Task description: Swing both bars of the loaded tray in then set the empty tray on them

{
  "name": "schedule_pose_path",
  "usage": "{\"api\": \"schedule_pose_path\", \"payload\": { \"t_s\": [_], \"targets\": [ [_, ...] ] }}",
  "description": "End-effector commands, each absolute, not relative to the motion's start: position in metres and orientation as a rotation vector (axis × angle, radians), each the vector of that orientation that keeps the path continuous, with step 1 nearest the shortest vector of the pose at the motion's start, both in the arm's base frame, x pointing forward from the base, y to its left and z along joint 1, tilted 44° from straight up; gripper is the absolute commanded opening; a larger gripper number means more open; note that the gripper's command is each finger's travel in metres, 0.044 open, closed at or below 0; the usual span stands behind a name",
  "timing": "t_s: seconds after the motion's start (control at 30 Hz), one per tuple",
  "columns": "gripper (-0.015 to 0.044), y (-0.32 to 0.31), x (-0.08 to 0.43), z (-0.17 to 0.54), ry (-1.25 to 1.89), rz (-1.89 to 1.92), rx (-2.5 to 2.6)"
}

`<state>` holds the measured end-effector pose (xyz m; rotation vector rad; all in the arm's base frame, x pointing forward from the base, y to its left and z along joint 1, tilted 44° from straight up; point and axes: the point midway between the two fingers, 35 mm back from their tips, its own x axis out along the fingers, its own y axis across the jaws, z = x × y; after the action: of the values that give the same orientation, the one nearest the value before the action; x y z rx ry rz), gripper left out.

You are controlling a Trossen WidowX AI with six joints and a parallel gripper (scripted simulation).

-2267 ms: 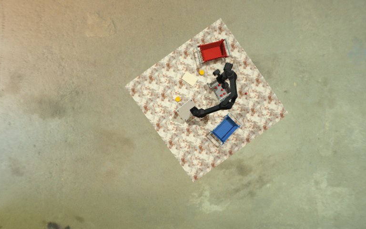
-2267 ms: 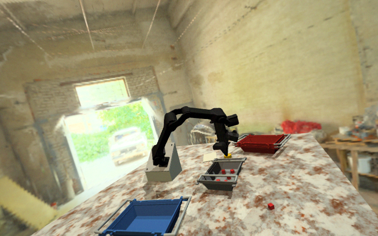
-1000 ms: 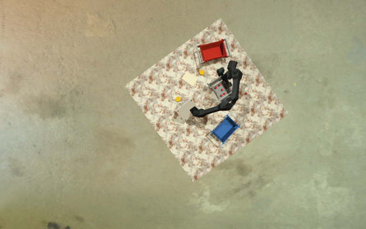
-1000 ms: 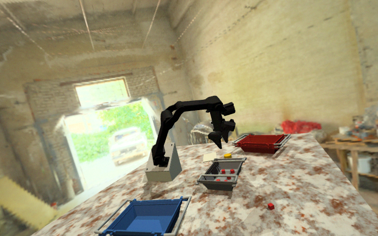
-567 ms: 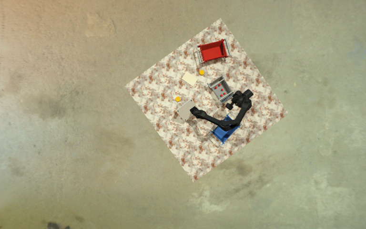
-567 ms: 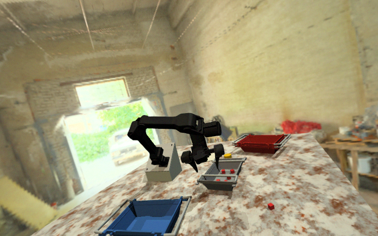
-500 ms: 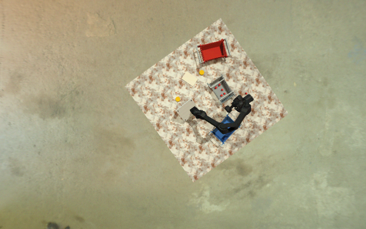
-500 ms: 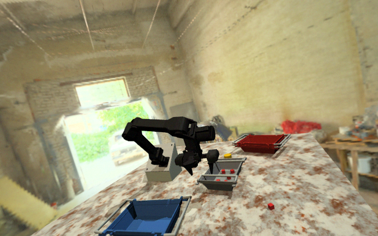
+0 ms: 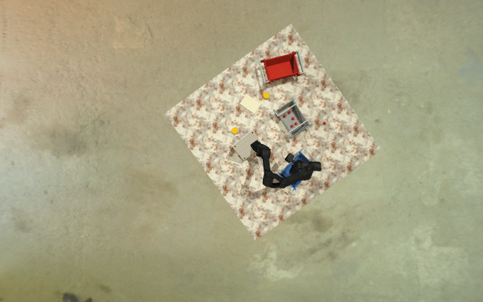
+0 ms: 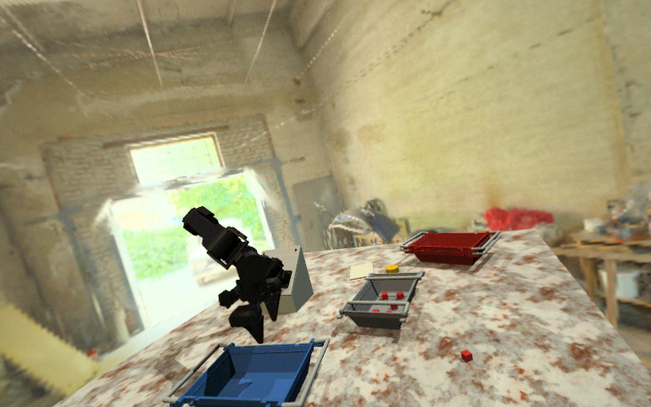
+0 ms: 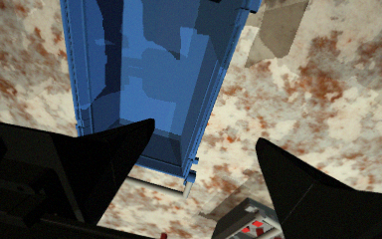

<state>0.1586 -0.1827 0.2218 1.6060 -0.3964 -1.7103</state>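
Observation:
The grey loaded tray holds several small red blocks. One wire bar lies across its top near one end, the other bar near the opposite end. The blue tray is empty and upright on the table, its bars out over its ends. My gripper is wide open and empty above the blue tray; in the wrist view one fingertip overlaps its inside, the other lies beyond its long side.
A red empty tray stands at the far end with bars out. A loose red block lies beyond the grey tray. Yellow discs and a cream plate lie nearer the arm's base box.

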Motion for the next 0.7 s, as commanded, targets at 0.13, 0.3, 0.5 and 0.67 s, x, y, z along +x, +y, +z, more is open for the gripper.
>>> {"api": "schedule_pose_path", "payload": {
  "t_s": [0.13, 0.3, 0.5, 0.67],
  "targets": [
    [0.0440, -0.184, 0.143, 0.220, -0.532, -1.709, 1.689],
    [0.0440, -0.187, 0.144, 0.218, -0.532, -1.709, 1.690],
    [0.0440, -0.202, 0.149, 0.202, -0.530, -1.713, 1.692],
    [0.0440, -0.216, 0.151, 0.187, -0.530, -1.714, 1.692]
  ]
}}
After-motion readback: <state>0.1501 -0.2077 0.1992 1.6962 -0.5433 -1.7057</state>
